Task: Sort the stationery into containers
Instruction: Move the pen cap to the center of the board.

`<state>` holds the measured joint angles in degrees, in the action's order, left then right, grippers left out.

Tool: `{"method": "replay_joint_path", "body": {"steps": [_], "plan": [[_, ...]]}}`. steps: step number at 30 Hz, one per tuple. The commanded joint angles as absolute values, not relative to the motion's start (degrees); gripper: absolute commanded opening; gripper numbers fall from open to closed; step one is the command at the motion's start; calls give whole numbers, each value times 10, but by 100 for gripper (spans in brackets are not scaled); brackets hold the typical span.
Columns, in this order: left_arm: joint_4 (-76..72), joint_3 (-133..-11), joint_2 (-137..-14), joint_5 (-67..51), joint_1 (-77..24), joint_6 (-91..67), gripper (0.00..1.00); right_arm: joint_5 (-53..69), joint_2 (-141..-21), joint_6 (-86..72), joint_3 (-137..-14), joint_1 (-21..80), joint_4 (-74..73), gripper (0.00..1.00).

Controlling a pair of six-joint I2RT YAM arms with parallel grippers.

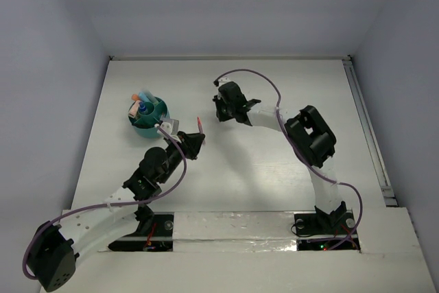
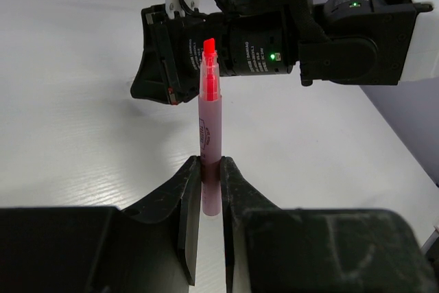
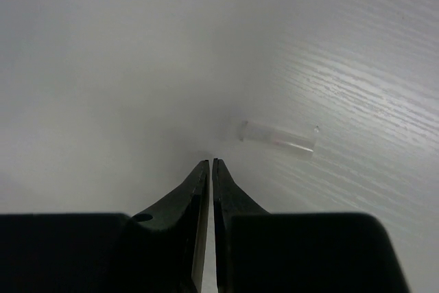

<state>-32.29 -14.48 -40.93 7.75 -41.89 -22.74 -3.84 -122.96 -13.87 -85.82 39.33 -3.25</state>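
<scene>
- The counter [image 1: 260, 169] is white and smooth, so small round things lying on it will likely roll or slide when nudged.
- The teal pot [image 1: 159, 119] sits near the left tool, off to its left side, with several pens [image 1: 140, 106] standing in it. It looks like light plastic and would probably shift if bumped during a drop.
- The left tool [image 2: 210, 166] is clamped on the lower barrel of the pink marker, which sticks straight out ahead of the pads.
- The right tool [image 3: 209, 164] has its jaws together with nothing between them. It sits just beyond the marker's tip.
- The pink marker [image 2: 210, 128] looks light, stiff and glossy, so it is likely slippery. Held this low, it may pivot, and a grip nearer mid-barrel would steady it. Its red tip is bare and should be kept off everything.
- The clear cap [image 3: 278, 139] lies on its side on the counter, just ahead and to the right of the right tool's tips. It is tiny and featherlight and likely to roll, so it is best pinched across its middle.
</scene>
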Motion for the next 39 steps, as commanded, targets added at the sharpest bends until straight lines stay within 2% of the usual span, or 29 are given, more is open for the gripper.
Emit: {"method": "replay_joint_path", "body": {"steps": [1, 7, 14, 31, 39], "plan": [[-338, -142, -394, 79, -417, -219, 0, -29, -1210, -131, -914, 390, -36, 12], [-334, -142, -391, 79, -417, -219, 0, -21, -1276, -135, -991, 371, -64, 11], [-336, -143, -395, 80, -417, -218, 0, -18, -1300, -143, -998, 366, -62, 11], [-339, -144, -400, 76, -417, -219, 0, 18, -1264, -157, -901, 360, -33, 9], [-338, -144, -398, 76, -417, -220, 0, 14, -1252, -149, -904, 360, -36, 9]]}}
